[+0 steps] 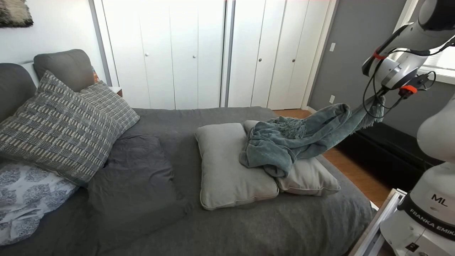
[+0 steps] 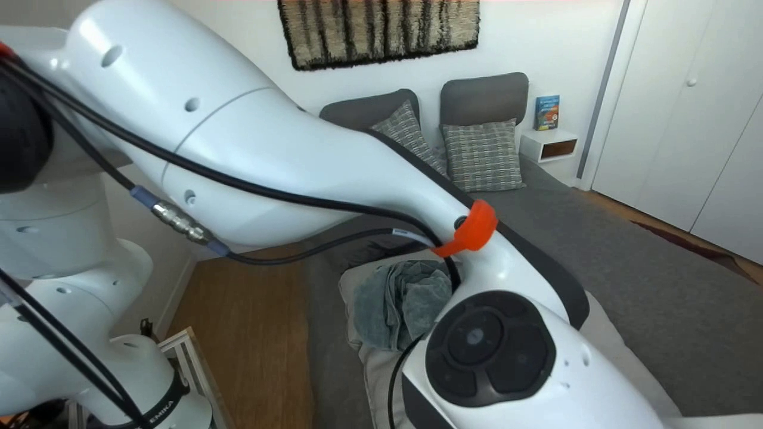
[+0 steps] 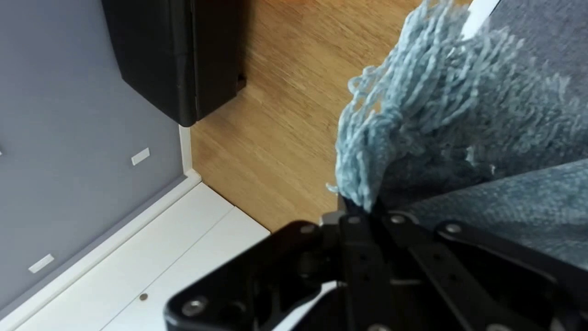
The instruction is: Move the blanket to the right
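You seem to be in the pulling step: your pincer (image 3: 367,210) clutches a fringed end of the blanket (image 1: 312,133), aloft on the right in an exterior view, its bunched bulk lying farther left on pale cushions (image 1: 231,167), so next likely calls for opening the pincer.

One blanket (image 1: 312,135), two pale-grey cushions (image 1: 229,167)

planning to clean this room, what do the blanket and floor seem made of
Blanket: plush-looking, matte textile, judging by its soft folds and yarn fringe; fibre unclear. Floor: wood or wood-look laminate, low sheen, going by its brown grain.
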Tool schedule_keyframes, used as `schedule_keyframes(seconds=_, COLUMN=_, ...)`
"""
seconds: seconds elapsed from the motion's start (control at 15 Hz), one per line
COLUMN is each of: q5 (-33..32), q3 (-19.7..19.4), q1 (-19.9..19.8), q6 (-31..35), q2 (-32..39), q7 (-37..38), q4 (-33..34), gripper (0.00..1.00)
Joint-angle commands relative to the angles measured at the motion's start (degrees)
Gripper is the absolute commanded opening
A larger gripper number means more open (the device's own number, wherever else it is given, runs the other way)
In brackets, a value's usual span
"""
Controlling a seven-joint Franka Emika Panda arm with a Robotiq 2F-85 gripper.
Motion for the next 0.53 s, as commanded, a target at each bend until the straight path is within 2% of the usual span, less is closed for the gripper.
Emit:
schedule_keyframes(seconds=0.0, q5=-0.13, q3=0.31, q1=0.08, q6=0.84, q2=3.75, q7=0.64, q4=4.49, gripper=0.29)
schedule_keyframes(seconds=0.2, q5=0.29, q3=2.82, q1=0.64, q6=-1.02, q2=3.27, q7=0.11, q4=4.62, gripper=0.48)
schedule_keyframes(seconds=0.4, q5=-1.41, q3=0.05, q1=6.29, q6=-6.86, q2=1.64, q7=5.26, q4=2.28, gripper=0.69)
schedule_keyframes(seconds=0.47, q5=-2.74, q3=-2.15, q1=9.35, q6=-10.6, q2=1.17, q7=9.05, q4=1.42, gripper=0.77)
